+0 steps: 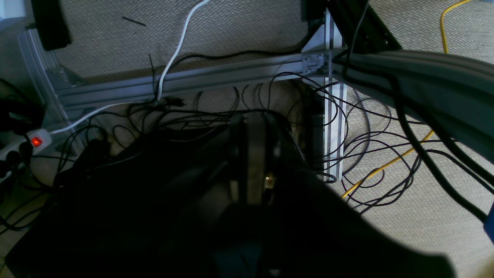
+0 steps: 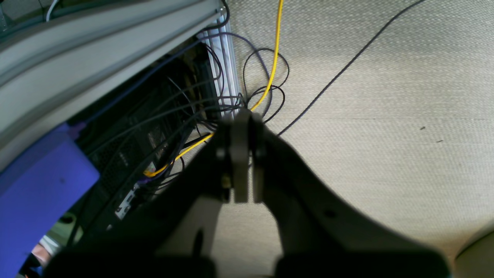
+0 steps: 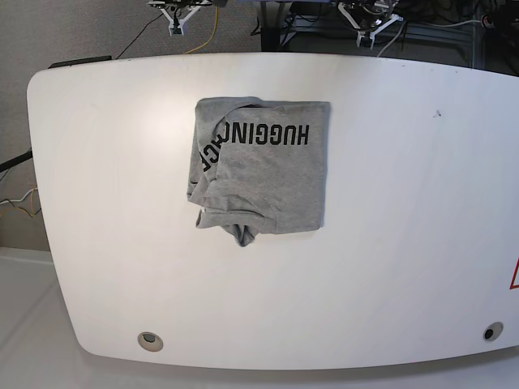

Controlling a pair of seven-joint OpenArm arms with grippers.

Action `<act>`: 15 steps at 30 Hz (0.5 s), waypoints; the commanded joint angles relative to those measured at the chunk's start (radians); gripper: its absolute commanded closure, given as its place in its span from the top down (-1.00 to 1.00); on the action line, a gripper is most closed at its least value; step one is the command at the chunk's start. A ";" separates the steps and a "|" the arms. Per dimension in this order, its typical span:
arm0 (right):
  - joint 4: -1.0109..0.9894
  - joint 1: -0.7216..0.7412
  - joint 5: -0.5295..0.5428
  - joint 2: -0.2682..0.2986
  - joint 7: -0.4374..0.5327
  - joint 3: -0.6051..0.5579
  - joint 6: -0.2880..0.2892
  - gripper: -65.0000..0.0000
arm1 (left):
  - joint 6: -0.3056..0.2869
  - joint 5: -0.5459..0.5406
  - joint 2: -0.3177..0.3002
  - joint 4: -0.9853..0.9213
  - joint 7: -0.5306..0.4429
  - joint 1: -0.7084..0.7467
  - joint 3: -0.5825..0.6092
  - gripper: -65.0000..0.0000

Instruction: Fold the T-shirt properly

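1. The left gripper (image 1: 252, 162) is black plastic, two flat fingers pressed together, with a small brass-coloured screw beside them
2. The right gripper (image 2: 241, 154) is dark grey, its slim fingers meeting, on broad curved black housings
3. Beyond the table (image 3: 389, 267), both arms show white brackets

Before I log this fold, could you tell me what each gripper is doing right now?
Left gripper: closed, holding nothing, away from the T-shirt.
Right gripper: closed, holding nothing.
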 commanded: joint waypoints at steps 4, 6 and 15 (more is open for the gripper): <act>0.000 -0.002 -0.003 0.004 0.004 0.001 0.005 -1.00 | 0.001 -0.002 -0.003 0.003 -0.011 0.004 -0.001 -0.99; 0.000 -0.002 -0.003 0.004 0.004 0.001 0.005 -1.00 | 0.001 -0.002 -0.003 0.003 -0.011 0.004 -0.001 -0.99; 0.000 0.018 -0.003 -0.013 0.004 -0.001 0.005 -1.00 | 0.001 -0.002 -0.003 0.003 -0.011 0.002 -0.001 -0.99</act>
